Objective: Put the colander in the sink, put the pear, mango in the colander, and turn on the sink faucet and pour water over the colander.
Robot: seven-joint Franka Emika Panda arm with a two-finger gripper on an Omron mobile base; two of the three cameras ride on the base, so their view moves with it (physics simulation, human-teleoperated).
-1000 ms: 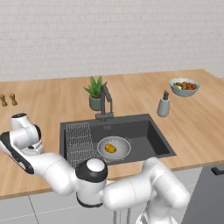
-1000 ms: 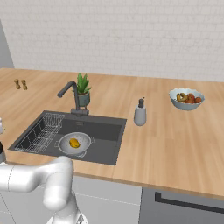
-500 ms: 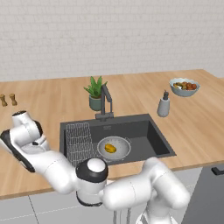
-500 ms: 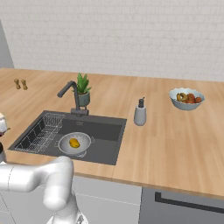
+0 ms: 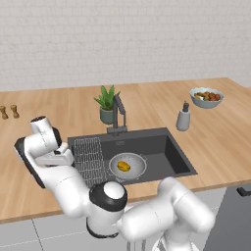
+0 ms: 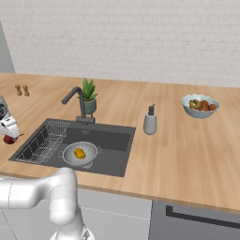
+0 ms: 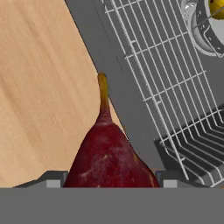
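my tool (image 7: 105,186) was clamped on the pear (image 7: 107,153), held over the table (image 7: 39,87) at the sink's (image 5: 162,147) nine o'clock edge. the mango (image 5: 123,166) lay in the colander (image 5: 137,162), inside the sink beside the wire rack (image 5: 90,157).

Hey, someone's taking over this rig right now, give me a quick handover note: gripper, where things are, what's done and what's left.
Gripper: shut on the pear, over the counter by the sink's left rim.
Colander: in the sink, beside the wire rack.
Mango: in the colander.
Faucet: no water seen running.
Done: colander and mango placed.
Left: pear into the colander, then turn on the faucet over it.
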